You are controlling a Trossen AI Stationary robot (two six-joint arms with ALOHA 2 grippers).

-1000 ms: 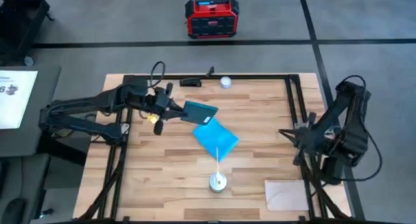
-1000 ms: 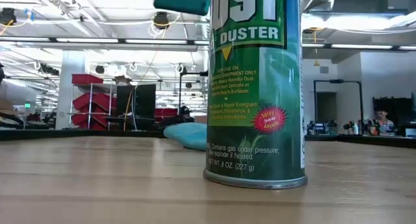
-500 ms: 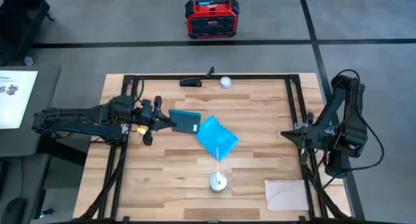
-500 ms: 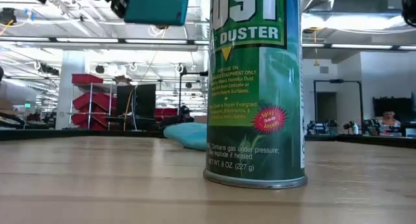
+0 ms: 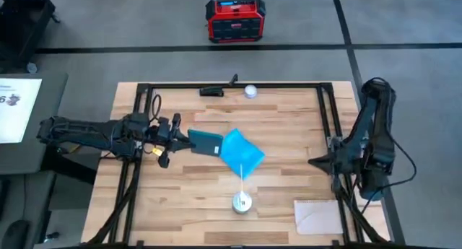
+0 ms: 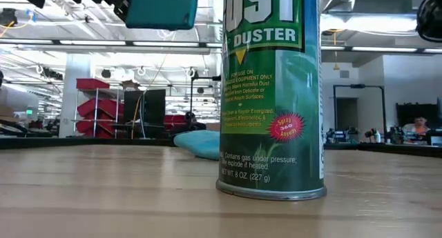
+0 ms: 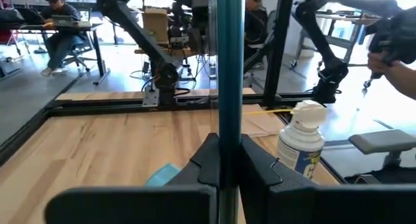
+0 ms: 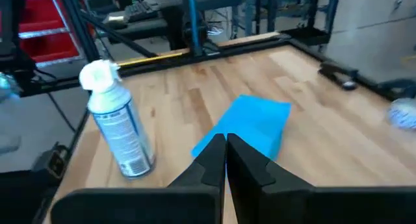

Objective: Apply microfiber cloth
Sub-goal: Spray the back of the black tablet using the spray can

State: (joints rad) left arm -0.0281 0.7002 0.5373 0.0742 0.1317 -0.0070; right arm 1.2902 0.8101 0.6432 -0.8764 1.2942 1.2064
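High view shows the cloth point(image 5: 241, 154) lying flat mid-tabletop, its corner touching the tablet point(image 5: 205, 141) that the left gripper point(image 5: 185, 138) holds clamped on edge. The right gripper point(image 5: 317, 162) waits at the right edge, fingers together. Soft, light and limp, the cloth would best be pinched at a free corner.

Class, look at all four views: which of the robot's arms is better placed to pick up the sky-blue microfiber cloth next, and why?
Probably the right. The right gripper is shut and empty, facing the sky-blue microfiber cloth. The left gripper is shut on the dark tablet with teal back.

Bright even overhead light, soft shadows, blurred backgrounds
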